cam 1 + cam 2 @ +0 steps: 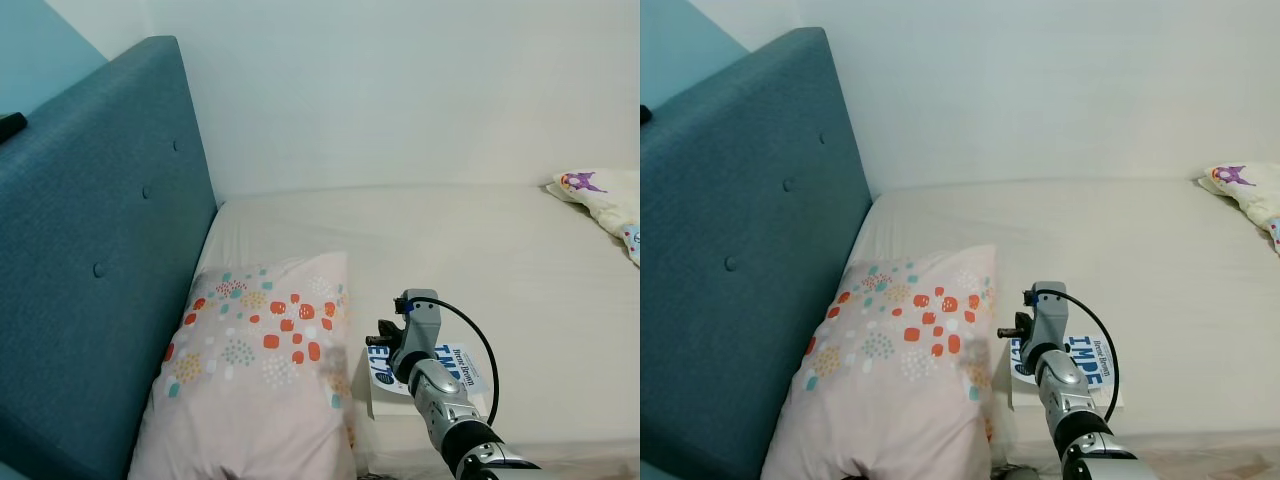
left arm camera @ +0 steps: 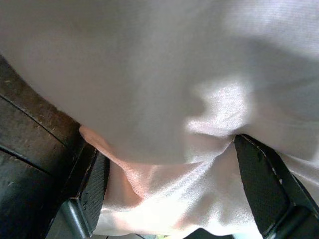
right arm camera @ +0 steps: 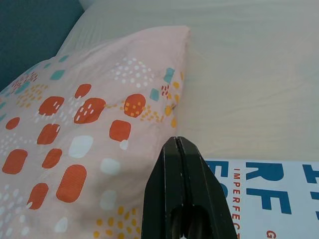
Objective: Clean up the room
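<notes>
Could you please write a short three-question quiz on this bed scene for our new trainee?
1. True or false: the right gripper has its fingers shut together.
2. What lies on the bed beside the pillow, under the right gripper? A) a book B) a towel C) a remote
3. Fill in: the left gripper has pale, shiny ____ bunched between its fingers.

Key
1. True: in the right wrist view the two black fingers meet with no gap.
2. A: a white book with blue lettering lies next to the patterned pillow.
3. Fabric, bulging between the two spread black fingers.
</notes>
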{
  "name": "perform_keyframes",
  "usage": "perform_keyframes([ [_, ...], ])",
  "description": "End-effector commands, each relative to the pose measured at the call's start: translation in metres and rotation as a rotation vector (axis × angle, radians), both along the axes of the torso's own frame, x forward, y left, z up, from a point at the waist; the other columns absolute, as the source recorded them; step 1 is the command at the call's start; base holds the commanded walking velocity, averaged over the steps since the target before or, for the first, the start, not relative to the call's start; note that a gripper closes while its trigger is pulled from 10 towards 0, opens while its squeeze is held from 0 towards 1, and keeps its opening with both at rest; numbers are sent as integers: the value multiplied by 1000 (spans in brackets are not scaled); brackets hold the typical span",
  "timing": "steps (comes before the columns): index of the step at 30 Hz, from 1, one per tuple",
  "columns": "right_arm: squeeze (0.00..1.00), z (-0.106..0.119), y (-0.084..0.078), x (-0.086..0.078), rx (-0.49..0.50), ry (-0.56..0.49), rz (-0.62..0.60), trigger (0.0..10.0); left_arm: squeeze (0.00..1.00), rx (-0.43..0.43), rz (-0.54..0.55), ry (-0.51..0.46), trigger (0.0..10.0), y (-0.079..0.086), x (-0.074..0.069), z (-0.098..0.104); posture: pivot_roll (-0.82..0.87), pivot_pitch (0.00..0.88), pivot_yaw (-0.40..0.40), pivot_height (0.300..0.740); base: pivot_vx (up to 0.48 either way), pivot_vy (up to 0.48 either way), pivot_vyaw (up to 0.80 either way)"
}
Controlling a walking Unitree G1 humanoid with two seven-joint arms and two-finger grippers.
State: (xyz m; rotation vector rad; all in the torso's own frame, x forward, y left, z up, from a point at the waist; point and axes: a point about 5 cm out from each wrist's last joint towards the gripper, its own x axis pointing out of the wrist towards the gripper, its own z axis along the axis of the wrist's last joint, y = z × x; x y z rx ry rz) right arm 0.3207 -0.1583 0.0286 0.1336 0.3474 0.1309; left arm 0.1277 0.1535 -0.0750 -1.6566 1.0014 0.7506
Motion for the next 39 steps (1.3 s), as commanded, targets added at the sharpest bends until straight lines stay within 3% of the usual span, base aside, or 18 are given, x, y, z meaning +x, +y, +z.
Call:
perform_keyframes([
  [1,0,-2,2,-1,-8,11,8,10000,1000,784,-1115,-1393,10000,-129,175,172,-68,58,39,646,0,0,0],
  [31,0,-2,2,-1,-8,11,8,10000,1000,784,-1115,-1393,10000,-129,175,172,-68,58,39,646,0,0,0],
  [32,0,-2,2,-1,-7,12,9,10000,878,794,-1119,-1398,10000,-130,176,173,-69,0,0,651,0,0,0],
  [33,0,-39,-24,-33,-39,213,-74,10000,0,925,-1152,-1048,10000,-79,169,106,-77,0,0,656,0,0,0],
  [34,0,-62,-43,-62,-63,363,-136,10000,0,1006,-1179,-787,10000,-37,149,63,-78,0,0,661,0,0,0],
  [35,0,-76,-55,-82,-80,463,-178,10000,0,1051,-1197,-613,10000,-8,129,39,-78,0,0,666,0,0,0],
  [36,0,-83,-62,-93,-93,514,-200,10000,0,1067,-1206,-520,10000,7,117,28,-80,0,0,670,0,0,0],
  [39,0,-83,-65,-95,-103,520,-223,10000,0,1053,-1206,-487,10000,8,110,23,-81,0,0,680,0,0,0],
])
